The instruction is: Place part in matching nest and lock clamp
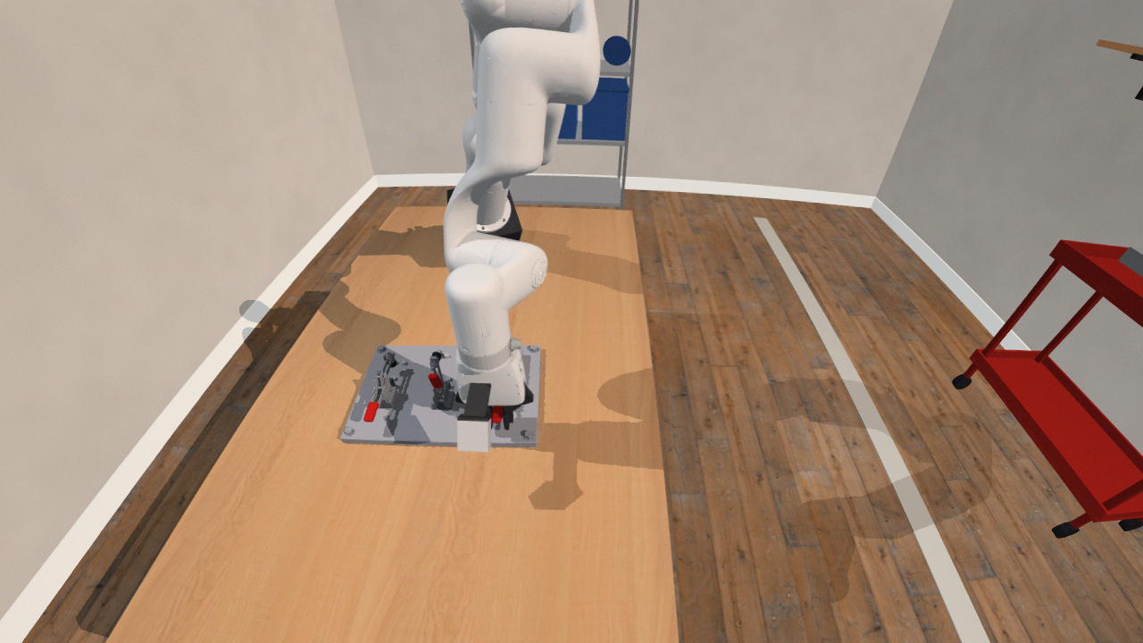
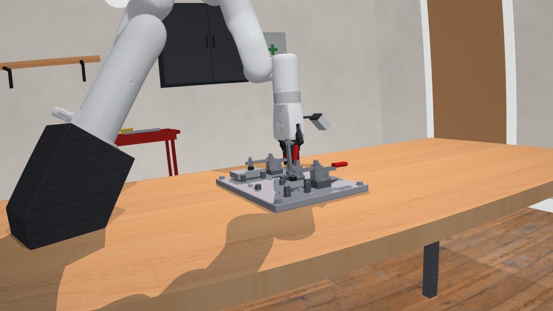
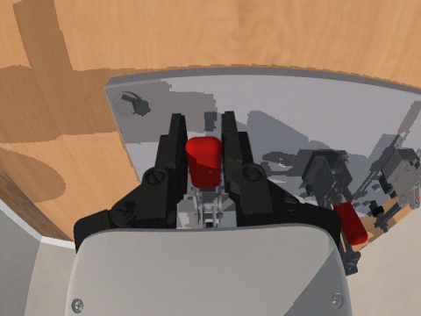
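Red plastic marks the clamp handle (image 3: pixel 203 161) that stands between the gripper's (image 3: pixel 202 129) two black fingers. In the wrist view the gap is only a little wider than the handle. The fingers are slightly parted and flank its sides rather than pinching it; whether a pad brushes it I cannot tell at this angle.

From the exterior view this handle (image 2: pixel 295 151) is lowered, behind the middle clamp's nearly upright one. The lowered handle's red grip end points toward the plate's front edge in the top view, under the gripper, which comes straight down on it from above. The handle's grey linkage belongs to the clamp at the right end of the grey fixture plate (image 2: pixel 348 189) in the top view. That plate lies flat on the wooden surface (image 2: pixel 425 181).

A second red handle (image 2: pixel 339 164) lies about level at the plate's right side in the exterior view, pointing away from the gripper and well apart from it. The top view shows a third red handle (image 1: pixel 370 412) raised at the middle of the plate.

A low grey slab (image 2: pixel 247 174) sits on the plate's far-left nest under a clamp bar. It may be the part, but the small blocks around it make that hard to confirm. It lies flat, with its long axis roughly along that clamp's bar.
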Controlling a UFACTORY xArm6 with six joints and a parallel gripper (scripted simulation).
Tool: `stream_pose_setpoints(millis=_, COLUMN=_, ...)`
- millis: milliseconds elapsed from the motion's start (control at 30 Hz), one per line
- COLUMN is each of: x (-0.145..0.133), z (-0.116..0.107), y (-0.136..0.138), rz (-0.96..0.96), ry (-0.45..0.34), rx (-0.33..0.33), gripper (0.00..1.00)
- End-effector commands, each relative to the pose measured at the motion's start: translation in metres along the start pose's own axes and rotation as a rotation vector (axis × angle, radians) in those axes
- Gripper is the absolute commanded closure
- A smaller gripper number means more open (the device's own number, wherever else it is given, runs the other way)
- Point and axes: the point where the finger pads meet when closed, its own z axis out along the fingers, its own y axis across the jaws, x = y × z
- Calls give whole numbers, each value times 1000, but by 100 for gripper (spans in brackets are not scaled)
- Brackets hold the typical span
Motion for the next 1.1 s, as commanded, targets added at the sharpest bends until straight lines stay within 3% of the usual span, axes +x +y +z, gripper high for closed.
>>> stream_pose_setpoints(millis=0, x=2, z=-1, y=0, rz=0, ry=4, rx=0, gripper=53)
stream_pose_setpoints(millis=1067, x=2, z=-8, y=0, rz=0, ry=4, rx=0, gripper=53)
